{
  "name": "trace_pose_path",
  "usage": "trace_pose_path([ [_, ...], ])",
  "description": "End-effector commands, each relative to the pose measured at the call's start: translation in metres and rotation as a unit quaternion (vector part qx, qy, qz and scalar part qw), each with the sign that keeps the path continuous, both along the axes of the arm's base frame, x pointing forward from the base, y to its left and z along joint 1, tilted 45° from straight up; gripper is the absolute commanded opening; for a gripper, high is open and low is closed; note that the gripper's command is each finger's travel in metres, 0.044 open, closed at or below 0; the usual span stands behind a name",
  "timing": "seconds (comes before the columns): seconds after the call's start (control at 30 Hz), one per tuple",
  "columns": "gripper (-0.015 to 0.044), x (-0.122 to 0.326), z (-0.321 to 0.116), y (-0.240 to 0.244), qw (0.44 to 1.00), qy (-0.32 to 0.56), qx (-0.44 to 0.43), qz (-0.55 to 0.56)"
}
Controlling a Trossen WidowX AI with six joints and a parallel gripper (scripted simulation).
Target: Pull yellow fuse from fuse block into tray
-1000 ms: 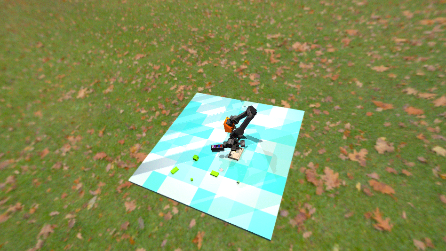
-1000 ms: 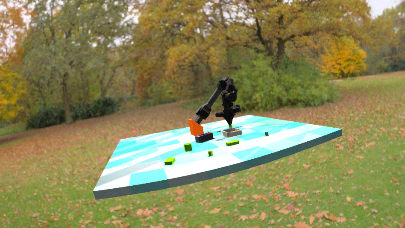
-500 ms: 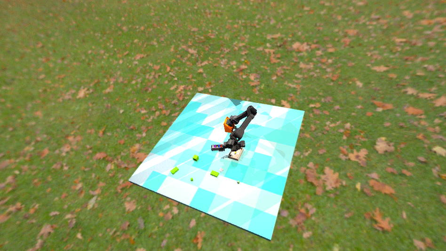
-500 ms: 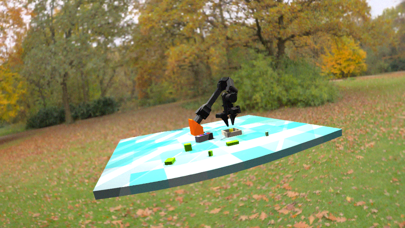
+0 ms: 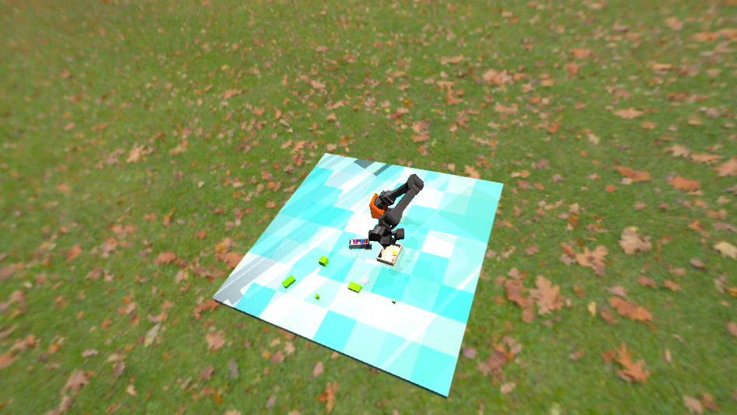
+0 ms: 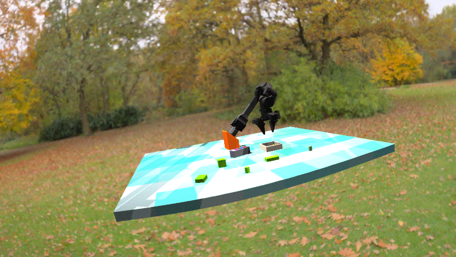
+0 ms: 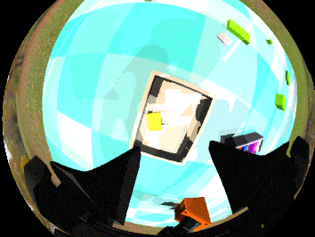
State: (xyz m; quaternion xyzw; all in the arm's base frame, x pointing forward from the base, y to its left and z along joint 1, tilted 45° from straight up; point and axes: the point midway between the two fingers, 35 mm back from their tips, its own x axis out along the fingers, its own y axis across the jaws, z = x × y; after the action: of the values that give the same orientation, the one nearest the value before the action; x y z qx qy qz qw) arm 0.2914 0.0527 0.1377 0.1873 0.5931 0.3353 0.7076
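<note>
Checkered board [image 6: 178, 191] | pincer [image 6: 267, 125] spread wide, empty | yellow fuse [image 7: 154, 121] in tray [image 7: 203, 95]; block [image 7: 249, 143] half hidden

My claw [image 6: 267, 127] hangs with its fingers spread, above the beige tray [image 6: 271, 146] on the table [image 6: 319, 159]. The fuse block [image 6: 239, 151] stands near my orange base [image 6: 230, 140].

Green blocks [image 6: 221, 162] lie scattered on the cyan-and-white checkered platform [image 6: 319, 165] above leaf-strewn grass [image 6: 366, 223].
</note>
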Motion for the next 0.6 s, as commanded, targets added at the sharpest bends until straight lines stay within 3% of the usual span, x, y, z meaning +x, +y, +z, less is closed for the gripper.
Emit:
trace_pose_path([
  [0.0,0.033,0.0012,0.0033,-0.0016,1.0,-0.005,0.0,0.0],
  [0.57,0.033,0.0,0.0003,-0.0003,1.0,0.0,0.0,0.0],
])
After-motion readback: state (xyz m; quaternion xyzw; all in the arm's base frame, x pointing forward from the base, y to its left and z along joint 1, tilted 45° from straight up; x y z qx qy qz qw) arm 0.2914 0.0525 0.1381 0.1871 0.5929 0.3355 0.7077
